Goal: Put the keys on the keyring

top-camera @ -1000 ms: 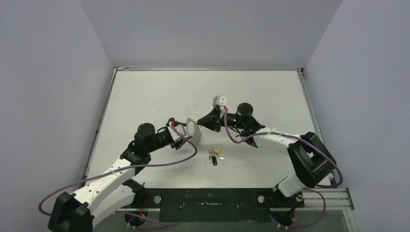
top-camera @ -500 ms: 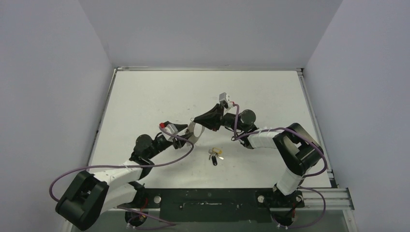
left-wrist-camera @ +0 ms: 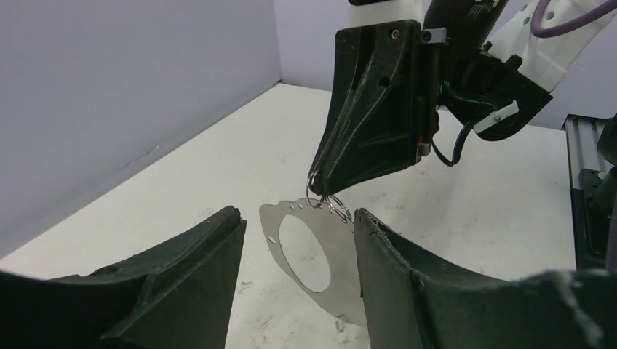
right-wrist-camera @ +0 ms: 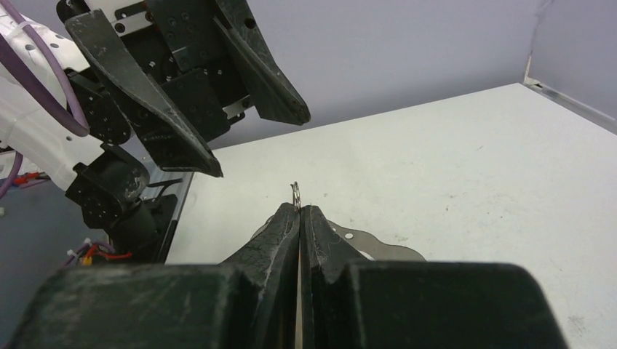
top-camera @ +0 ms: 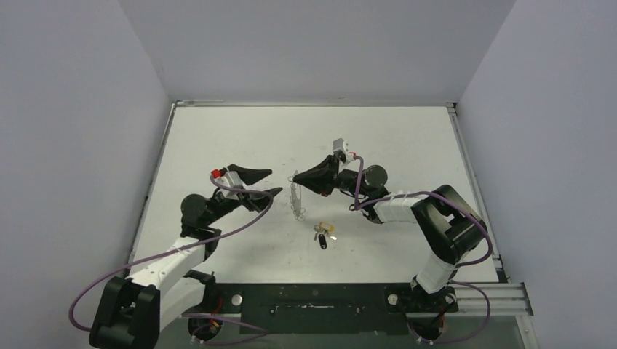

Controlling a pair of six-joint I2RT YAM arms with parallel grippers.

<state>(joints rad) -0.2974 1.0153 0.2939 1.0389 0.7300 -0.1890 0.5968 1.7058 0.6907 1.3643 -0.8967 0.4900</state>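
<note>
Left gripper (top-camera: 274, 182) has let go and pulled back to 9 o'clock of the keyring (top-camera: 295, 195). A second ago it was right on it. Its jaws now stand wide apart and hold nothing. In the left wrist view the keyring (left-wrist-camera: 305, 254) hangs in the gap ahead of its fingers (left-wrist-camera: 189, 269), touching neither as far as the view shows.

The keyring is off the table (top-camera: 218, 138), hanging edge-on near mid-table, carried by one arm only.

Right gripper (top-camera: 298, 177) comes in from 2 o'clock, clamped tight on the keyring's top edge. The right wrist view shows a small ring (right-wrist-camera: 296, 193) sticking up from the closed fingertips, so the pinch looks to be at the small rings (left-wrist-camera: 331, 205). It has barely moved.

Keys (top-camera: 322, 233) lie on the table at 5 o'clock of the keyring, near it but apart. Yellow head and black head lie close together, untouched.

Read: handover done and left arm freed. Likely next job for it is going back to the keyring. No key is on the keyring yet, so the task is still early. One risk is that the keyring hangs from a single pinch point and may swing when a key is pushed on.
</note>
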